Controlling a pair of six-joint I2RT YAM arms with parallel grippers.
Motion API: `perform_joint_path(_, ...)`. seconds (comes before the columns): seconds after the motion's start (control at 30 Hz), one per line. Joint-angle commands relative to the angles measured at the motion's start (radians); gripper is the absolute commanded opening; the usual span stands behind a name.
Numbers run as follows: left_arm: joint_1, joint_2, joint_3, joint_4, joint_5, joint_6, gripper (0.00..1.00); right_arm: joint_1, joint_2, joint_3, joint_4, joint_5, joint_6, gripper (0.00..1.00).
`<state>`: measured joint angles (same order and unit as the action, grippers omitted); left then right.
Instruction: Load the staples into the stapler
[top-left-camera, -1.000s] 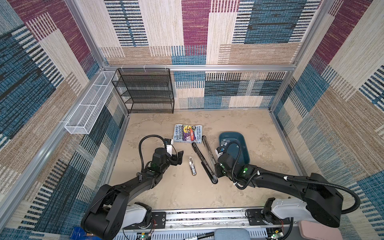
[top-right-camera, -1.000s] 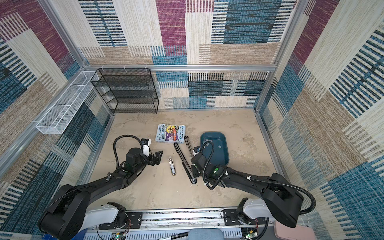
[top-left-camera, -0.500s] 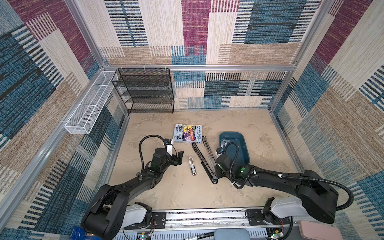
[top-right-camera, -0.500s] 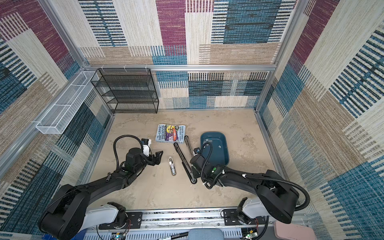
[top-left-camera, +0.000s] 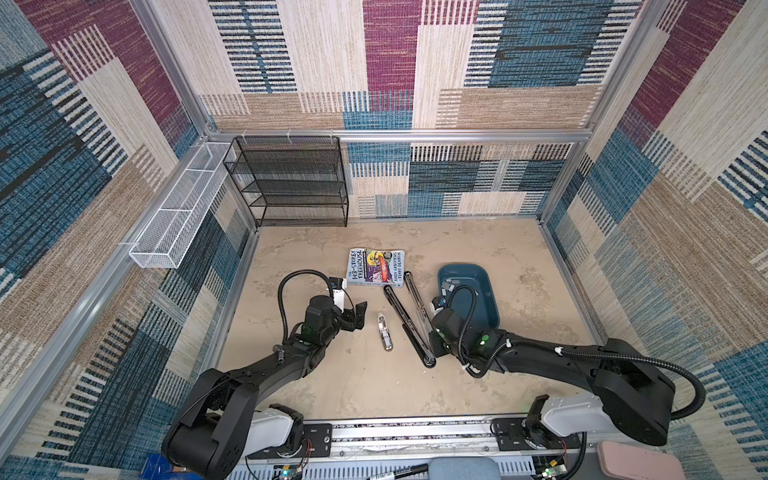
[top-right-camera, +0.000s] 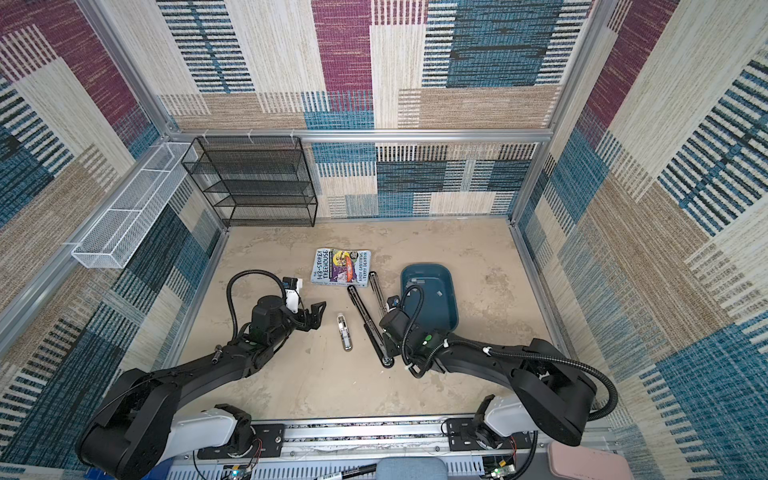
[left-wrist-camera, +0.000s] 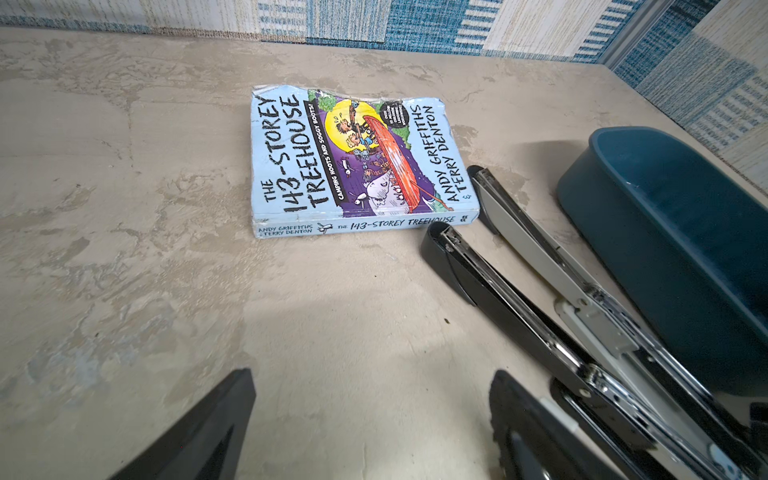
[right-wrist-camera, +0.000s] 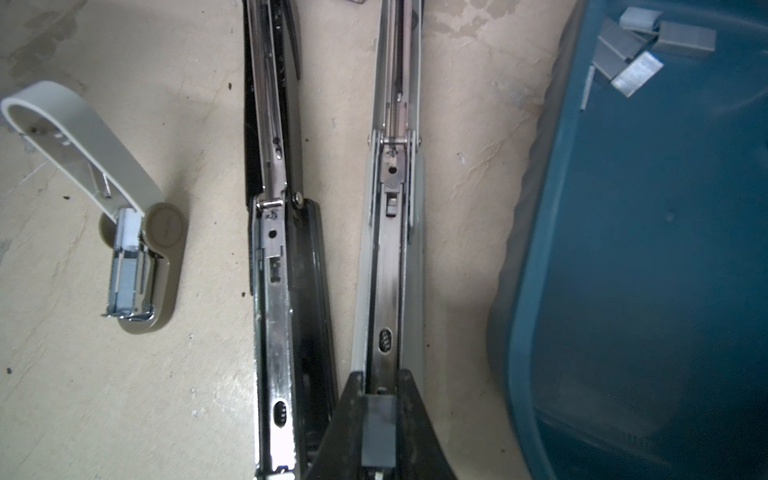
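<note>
Seemingly, a light, stiff, easily snapped staple strip is clamped by its sides in the right hand; the left hand is spread apart.

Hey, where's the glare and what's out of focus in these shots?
Right wrist view: glare on the chrome rail of the black stapler, right gripper and its staple strip blurred. Left wrist view: left gripper soft, book sharp. Both top views: even light.

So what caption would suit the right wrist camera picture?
Right gripper holds a staple strip over the open grey stapler; black stapler beside it, spare staples in the blue tray.
</note>
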<state>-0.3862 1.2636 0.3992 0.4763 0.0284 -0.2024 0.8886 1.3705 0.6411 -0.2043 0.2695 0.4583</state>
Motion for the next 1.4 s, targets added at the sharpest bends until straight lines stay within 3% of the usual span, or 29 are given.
perform_joint_path(0.0,0.001,0.0,0.002,0.037,-0.009,0.026,0.92,0.002,0.007,-0.002,0.022,0.0,0.008,0.07)
perform_joint_path(0.77,-0.001,0.0,0.003,0.037,-0.008,0.028,0.92,0.016,-0.004,-0.017,-0.012,-0.032,0.035,0.08)
perform_joint_path(1.07,-0.002,0.0,0.003,0.038,-0.008,0.027,0.92,0.026,-0.004,-0.02,-0.032,-0.03,0.045,0.23)
perform_joint_path(1.37,-0.002,-0.001,0.003,0.038,-0.008,0.028,0.92,0.03,-0.019,-0.011,-0.058,-0.015,0.045,0.25)
